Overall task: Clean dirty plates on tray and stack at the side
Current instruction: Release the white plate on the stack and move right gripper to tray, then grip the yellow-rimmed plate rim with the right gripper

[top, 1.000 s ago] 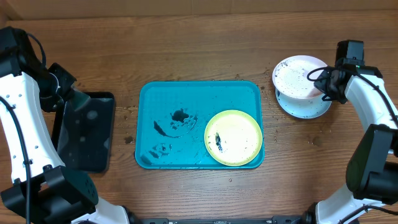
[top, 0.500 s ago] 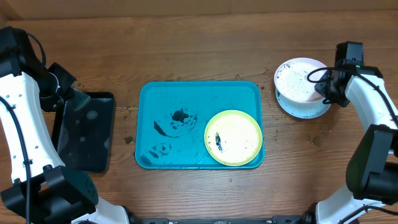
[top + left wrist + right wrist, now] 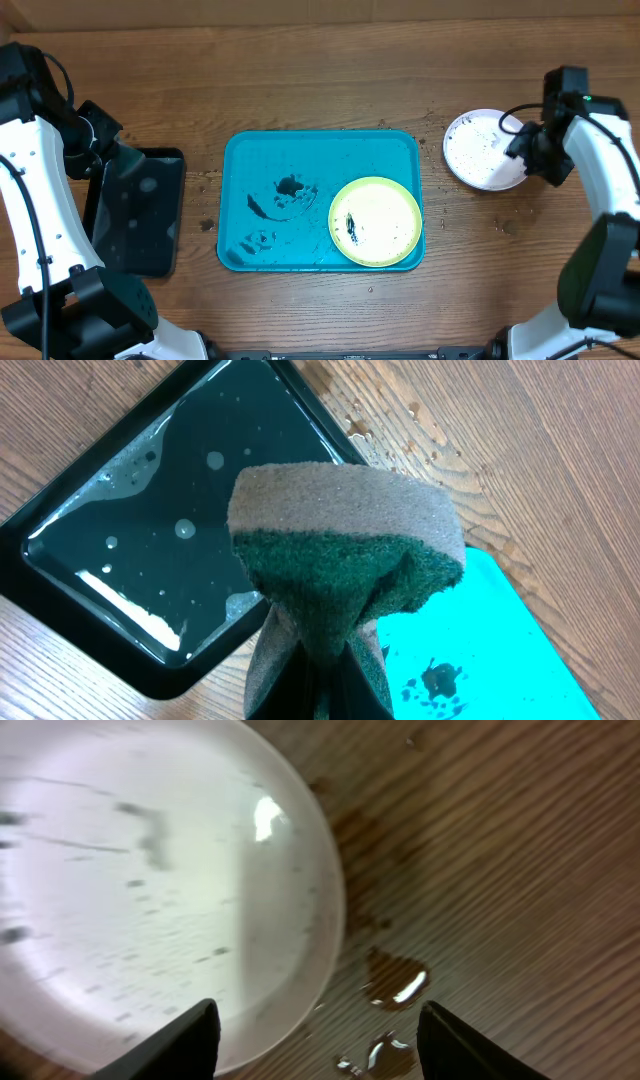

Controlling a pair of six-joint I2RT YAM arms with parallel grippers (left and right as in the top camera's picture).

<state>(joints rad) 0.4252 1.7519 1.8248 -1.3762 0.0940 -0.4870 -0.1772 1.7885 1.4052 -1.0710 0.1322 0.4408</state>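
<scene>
The turquoise tray [image 3: 300, 160] lies mid-table with dark smears on its floor. A yellow-green plate [image 3: 376, 221] with a dark smear rests in its near right corner. A white speckled plate [image 3: 482, 150] lies flat on another plate to the right of the tray. My right gripper [image 3: 527, 150] is open at that plate's right edge. In the right wrist view its fingers [image 3: 170, 1045] straddle the plate's rim [image 3: 300, 960] without touching it. My left gripper [image 3: 325, 695] is shut on a green-and-tan sponge [image 3: 345, 550], above the black tray.
A black tray [image 3: 135, 210] holding water stands left of the turquoise tray, and it also shows in the left wrist view [image 3: 170, 540]. Water drops [image 3: 395, 982] sit on the wood beside the white plate. Crumbs dot the wood near it.
My right gripper has opened and let go of the white plate. The plate was tilted above a plate beneath it and now lies flat on top. The left arm has not moved.
</scene>
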